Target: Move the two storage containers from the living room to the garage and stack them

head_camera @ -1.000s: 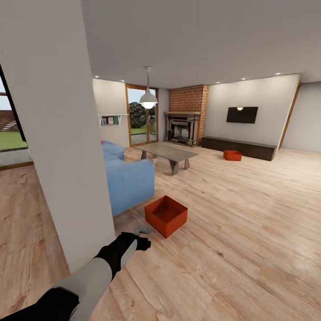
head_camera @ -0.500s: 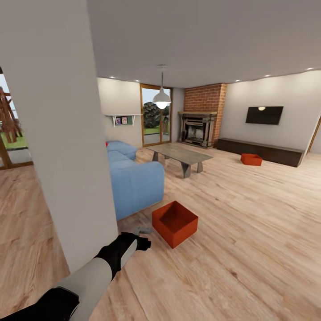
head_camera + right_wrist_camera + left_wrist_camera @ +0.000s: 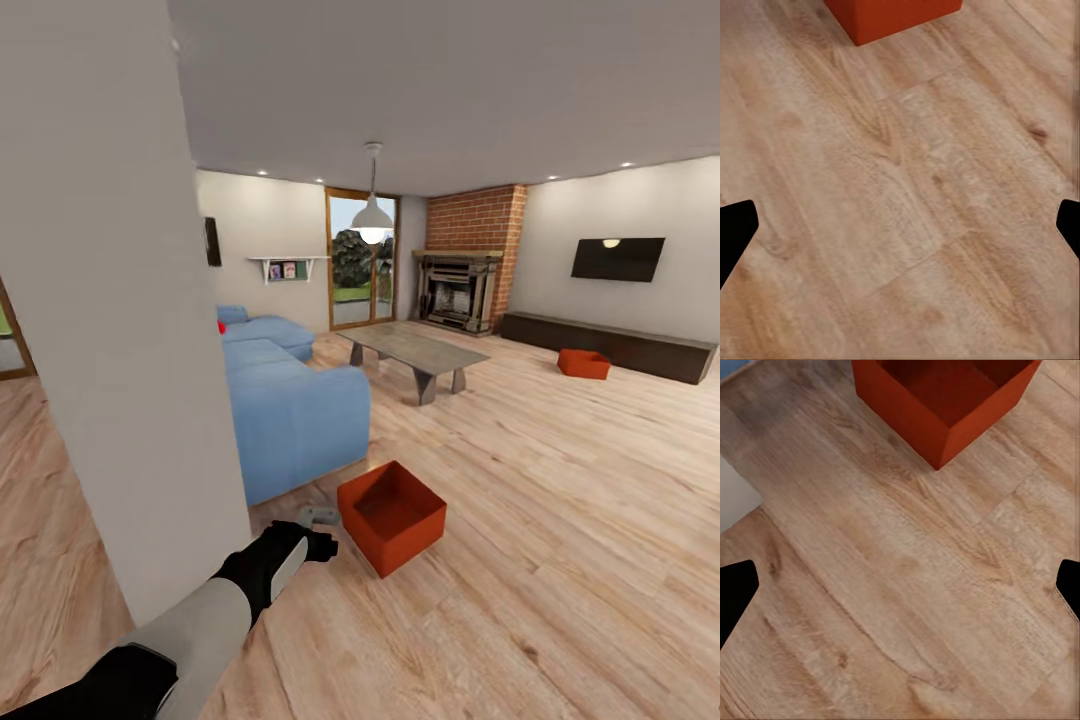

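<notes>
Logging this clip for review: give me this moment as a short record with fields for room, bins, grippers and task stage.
room: living room, wood floor
near bin: on floor by sofa, empty
far bin: on floor before TV bench
left gripper: open, empty, over bare floor short of near bin
right gripper: open, empty
stage: neither bin picked up yet

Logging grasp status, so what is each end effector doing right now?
Left end effector: open, empty, above wood floor.
Right end effector: open, empty.

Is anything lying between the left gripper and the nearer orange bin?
Nothing visible: bare wood floor separates the open left gripper from the nearer bin. The white wall and blue sofa stand off to the side.
</notes>
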Robot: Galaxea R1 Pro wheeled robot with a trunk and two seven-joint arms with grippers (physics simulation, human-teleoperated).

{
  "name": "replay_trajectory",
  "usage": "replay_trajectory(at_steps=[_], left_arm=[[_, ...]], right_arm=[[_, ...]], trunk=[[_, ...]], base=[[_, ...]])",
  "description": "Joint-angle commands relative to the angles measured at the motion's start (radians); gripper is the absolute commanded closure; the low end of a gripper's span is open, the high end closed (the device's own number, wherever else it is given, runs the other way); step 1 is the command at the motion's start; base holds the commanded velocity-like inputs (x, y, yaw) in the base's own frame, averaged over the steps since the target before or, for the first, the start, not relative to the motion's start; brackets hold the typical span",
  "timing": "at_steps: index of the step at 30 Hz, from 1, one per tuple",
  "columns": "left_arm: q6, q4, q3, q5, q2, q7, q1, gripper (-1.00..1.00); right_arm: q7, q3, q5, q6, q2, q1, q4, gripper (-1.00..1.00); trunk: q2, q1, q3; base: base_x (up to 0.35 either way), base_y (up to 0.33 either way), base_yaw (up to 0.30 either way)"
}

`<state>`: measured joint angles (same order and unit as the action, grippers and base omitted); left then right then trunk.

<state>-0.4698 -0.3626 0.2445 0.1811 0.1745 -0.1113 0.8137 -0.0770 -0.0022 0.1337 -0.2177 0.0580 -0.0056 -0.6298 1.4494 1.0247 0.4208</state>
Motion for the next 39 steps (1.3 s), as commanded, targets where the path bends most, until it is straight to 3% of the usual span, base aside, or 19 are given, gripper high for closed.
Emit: replay_trajectory(at_steps=[1,19,39], left_arm=[[-0.004,-0.001,0.006,0.011,0.000,-0.009,0.001,-1.00],[-0.003,-0.001,0.006,0.011,0.000,-0.010,0.001,-1.00],[-0.003,-0.001,0.006,0.011,0.000,-0.010,0.001,-1.00]], right_arm=[[-0.006,0.000,0.011,-0.002,0.000,-0.001,0.001,-1.00],[-0.007,0.000,0.011,-0.002,0.000,-0.001,0.001,-1.00],[-0.007,0.000,0.011,-0.002,0.000,-0.001,0.001,-1.00]], trunk=[[0.001,0.000,0.001],[0.001,0.000,0.001],[0.001,0.000,0.001]], base=[[0.186,-0.299,0.001],[0.185,-0.302,0.008],[0.250,-0.258,0.267]])
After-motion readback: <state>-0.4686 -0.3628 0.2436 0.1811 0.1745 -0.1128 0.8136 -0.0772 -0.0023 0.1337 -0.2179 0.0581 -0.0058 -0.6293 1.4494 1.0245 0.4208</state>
